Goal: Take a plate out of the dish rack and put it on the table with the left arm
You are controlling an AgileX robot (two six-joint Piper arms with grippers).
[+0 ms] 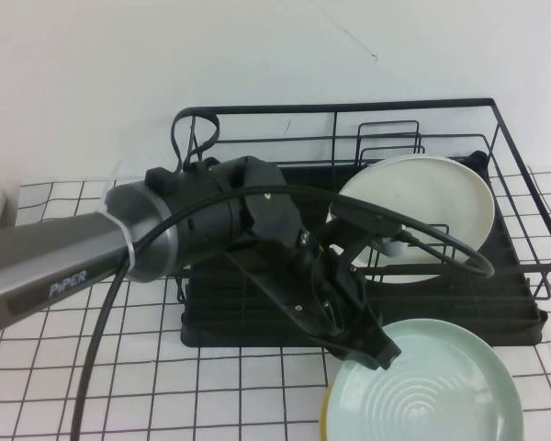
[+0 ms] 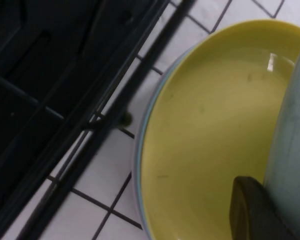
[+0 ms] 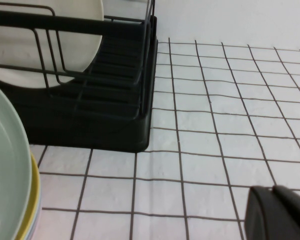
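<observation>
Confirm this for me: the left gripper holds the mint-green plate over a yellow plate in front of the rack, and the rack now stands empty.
Not quite: the dish rack is not empty. The high view shows a cream-white plate upright between its dividers. The rest holds: the left gripper grips the mint-green plate by its rim, above the yellow plate. Of the right gripper, only a tip shows, over the table.

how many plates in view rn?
4, maybe more hidden. Cream-white plate upright in the dish rack; mint-green plate at the left hand, over the yellow plate, which has a pale blue-green plate under it on the table. Right hand is low over the table.
</observation>
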